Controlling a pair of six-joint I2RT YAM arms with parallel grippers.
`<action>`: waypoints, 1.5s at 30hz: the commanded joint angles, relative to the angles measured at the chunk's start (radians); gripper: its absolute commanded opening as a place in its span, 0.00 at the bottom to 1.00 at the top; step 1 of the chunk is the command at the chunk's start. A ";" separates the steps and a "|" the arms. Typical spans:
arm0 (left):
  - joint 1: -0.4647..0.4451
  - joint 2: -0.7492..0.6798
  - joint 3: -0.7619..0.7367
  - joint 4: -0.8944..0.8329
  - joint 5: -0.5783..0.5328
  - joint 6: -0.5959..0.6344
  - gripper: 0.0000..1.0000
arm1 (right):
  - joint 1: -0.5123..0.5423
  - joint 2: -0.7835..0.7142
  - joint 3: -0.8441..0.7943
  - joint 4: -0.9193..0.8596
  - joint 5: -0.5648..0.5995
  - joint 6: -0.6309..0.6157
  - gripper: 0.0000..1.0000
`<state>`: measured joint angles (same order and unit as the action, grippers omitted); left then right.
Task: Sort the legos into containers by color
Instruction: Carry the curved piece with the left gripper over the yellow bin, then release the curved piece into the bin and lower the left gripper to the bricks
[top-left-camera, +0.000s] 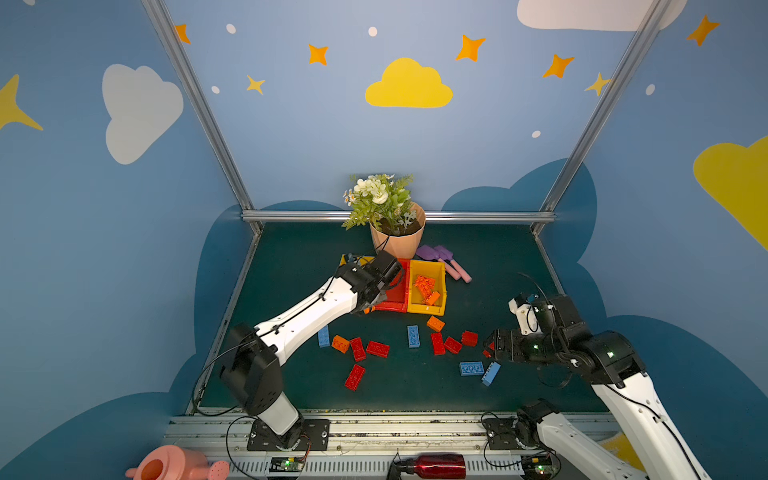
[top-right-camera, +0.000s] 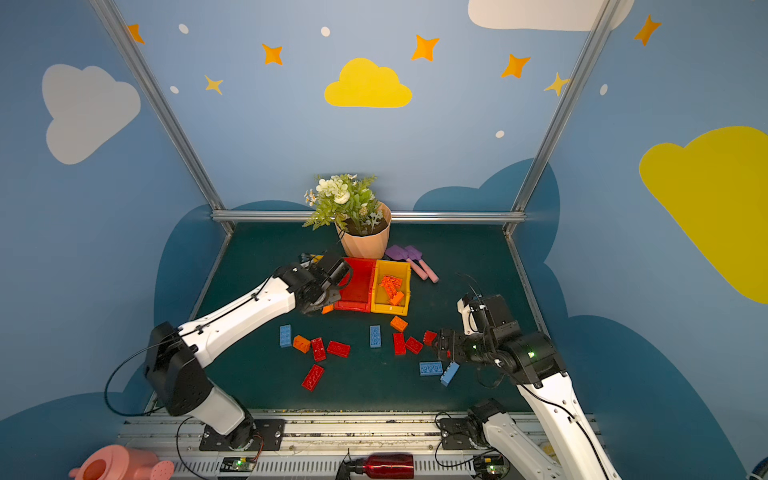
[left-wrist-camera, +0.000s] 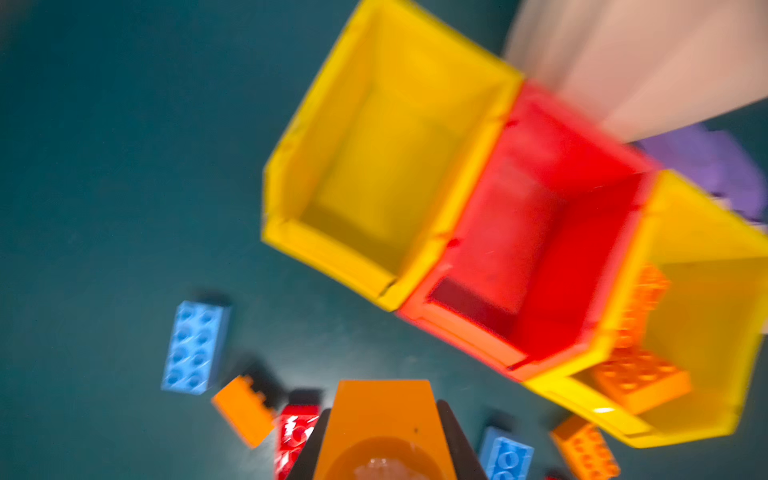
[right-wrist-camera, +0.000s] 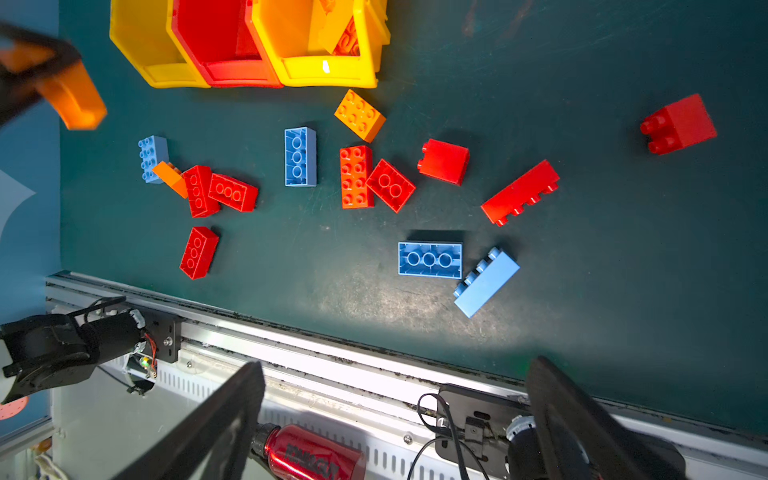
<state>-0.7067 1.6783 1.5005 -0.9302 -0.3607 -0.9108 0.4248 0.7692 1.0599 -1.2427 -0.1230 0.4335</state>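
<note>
Black left gripper (top-left-camera: 370, 306) squeezes an orange lego (left-wrist-camera: 384, 409), maybe beside the red bin (left-wrist-camera: 582, 270); right gripper (right-wrist-camera: 397, 365) gapes wide, empty.

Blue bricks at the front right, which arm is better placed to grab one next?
Right. The right gripper is open, empty and close to the two blue bricks; the left gripper is shut on an orange brick by the bins.

Peach flower pot (top-left-camera: 397, 245), purple-pink shovels (top-left-camera: 432, 252) beside it, red bottle (top-left-camera: 440, 465), perhaps a pink watering can (top-left-camera: 166, 467).
</note>
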 joint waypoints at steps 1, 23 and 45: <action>-0.027 0.132 0.179 -0.008 0.025 0.152 0.24 | -0.003 -0.027 0.014 -0.052 0.040 0.019 0.96; -0.068 0.852 1.084 -0.035 0.168 0.372 0.27 | -0.008 -0.052 0.095 -0.177 0.151 0.085 0.96; -0.055 0.104 0.176 0.013 -0.060 0.061 0.89 | -0.012 0.096 0.039 0.050 0.007 0.014 0.96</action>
<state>-0.7681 1.8988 1.8698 -0.9161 -0.3161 -0.7151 0.4183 0.8433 1.1145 -1.2552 -0.0597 0.4698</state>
